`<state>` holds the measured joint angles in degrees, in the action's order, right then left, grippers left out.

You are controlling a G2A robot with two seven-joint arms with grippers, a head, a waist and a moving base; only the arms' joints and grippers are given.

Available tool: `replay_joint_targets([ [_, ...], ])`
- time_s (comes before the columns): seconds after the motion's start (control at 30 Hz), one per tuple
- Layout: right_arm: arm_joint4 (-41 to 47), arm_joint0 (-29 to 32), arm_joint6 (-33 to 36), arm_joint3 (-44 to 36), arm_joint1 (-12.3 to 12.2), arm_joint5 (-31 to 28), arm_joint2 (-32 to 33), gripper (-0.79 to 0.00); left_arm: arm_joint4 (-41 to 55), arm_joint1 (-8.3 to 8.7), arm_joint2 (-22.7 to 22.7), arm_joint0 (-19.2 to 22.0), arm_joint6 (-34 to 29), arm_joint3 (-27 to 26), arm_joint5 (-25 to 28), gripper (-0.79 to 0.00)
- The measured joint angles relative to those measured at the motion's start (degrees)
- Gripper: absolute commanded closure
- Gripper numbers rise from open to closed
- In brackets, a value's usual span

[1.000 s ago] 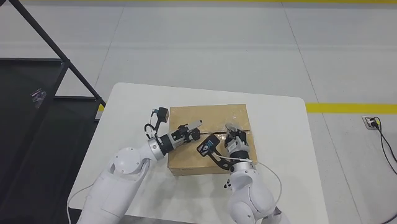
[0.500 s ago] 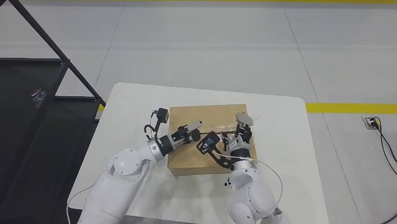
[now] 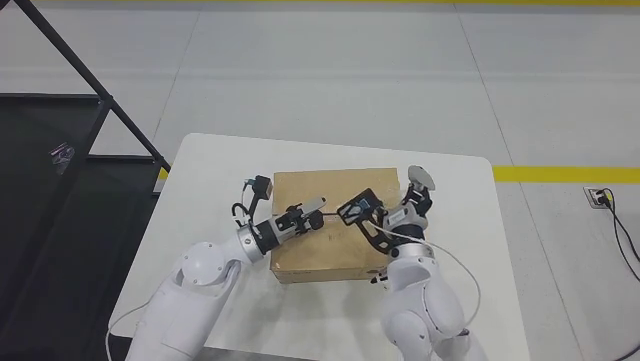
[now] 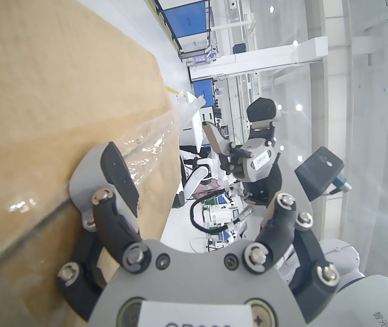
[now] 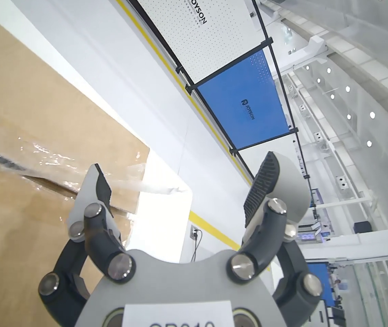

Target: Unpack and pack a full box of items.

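A shut cardboard box (image 3: pixel 330 236) sits in the middle of the white table (image 3: pixel 460 261), with clear tape (image 4: pixel 146 144) along its top seam. My left gripper (image 3: pixel 312 206) lies low over the box's top near the seam, open, one finger pad (image 4: pixel 119 171) against the cardboard. My right gripper (image 3: pixel 415 183) is raised just past the box's right edge, open and holding nothing. A loose end of tape (image 5: pixel 156 187) sticks out from that edge, close to one right finger (image 5: pixel 97 185). The box (image 5: pixel 17 137) fills the space beside that finger.
Bare table surface lies to the right of the box and in front of it. A black metal frame (image 3: pixel 60 161) stands off the table's left side. Yellow floor lines (image 3: pixel 565 173) run beyond the table.
My right gripper has gone from above the box's top seam to the right and up, past the box's right edge. The left gripper has stayed on the box top.
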<state>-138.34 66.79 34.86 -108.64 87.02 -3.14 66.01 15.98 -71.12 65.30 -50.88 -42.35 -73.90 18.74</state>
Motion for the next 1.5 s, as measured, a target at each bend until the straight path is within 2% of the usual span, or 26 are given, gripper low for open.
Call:
replay_joint_targets([
  [0.23,18.62,-0.04,-8.24,-2.9,-0.22,-7.14,6.64,-0.785,-1.22,0.32,0.97,-1.29,0.08,-2.81,0.35,-0.785],
  [0.33,23.31,-1.2,-13.6,-2.1,-0.48,-13.93,7.16,-0.785,-1.71,0.49,1.56,-1.9,0.29,-3.87,0.37,-0.785],
  [0.37,23.39,-1.25,-14.27,-2.04,-0.51,-15.4,7.12,-0.785,-1.95,0.56,1.83,-2.13,0.45,-4.22,0.4,-0.785],
  [0.5,23.26,-1.09,-13.09,-1.74,-0.54,-13.36,6.78,-0.785,-3.25,0.82,2.87,-2.95,1.47,-5.35,0.56,-0.785],
  [0.67,22.01,-2.85,-11.39,1.94,-0.75,-15.55,6.72,-0.782,-4.26,1.4,5.55,-4.84,3.01,-7.03,0.94,-0.785],
  [0.77,22.06,-3.75,-9.74,3.06,-0.93,-17.61,7.22,-0.717,-4.16,1.81,7.58,-6.04,3.32,-7.75,0.94,-0.785],
  [0.8,21.81,-3.92,-9.3,3.29,-1.0,-18.25,7.3,-0.68,-4.05,1.92,8.1,-6.34,3.32,-7.94,0.88,-0.785],
  [0.83,21.57,-4.05,-8.95,3.49,-1.05,-18.71,7.33,-0.603,-4.0,2.02,8.58,-6.61,3.28,-8.09,0.82,-0.785],
  [0.87,20.97,-4.18,-8.45,3.86,-1.12,-19.0,7.24,-0.582,-3.96,2.14,9.13,-6.9,3.23,-8.22,0.73,-0.785],
  [0.97,18.63,-4.36,-6.81,4.83,-1.19,-18.36,6.47,-0.603,-3.71,2.35,10.09,-7.37,3.16,-8.42,0.46,-0.785],
  [1.0,18.29,-4.38,-6.39,5.08,-1.2,-18.31,6.31,-0.576,-3.55,2.4,10.29,-7.48,3.13,-8.48,0.44,-0.785],
  [1.03,18.01,-4.41,-5.92,5.27,-1.22,-18.37,6.27,-0.582,-3.39,2.43,10.47,-7.56,3.12,-8.54,0.44,-0.785],
  [1.5,19.42,-2.97,0.98,4.07,-2.12,-24.88,10.05,-0.634,-2.67,2.62,10.78,-7.07,3.06,-8.28,0.32,-0.785],
])
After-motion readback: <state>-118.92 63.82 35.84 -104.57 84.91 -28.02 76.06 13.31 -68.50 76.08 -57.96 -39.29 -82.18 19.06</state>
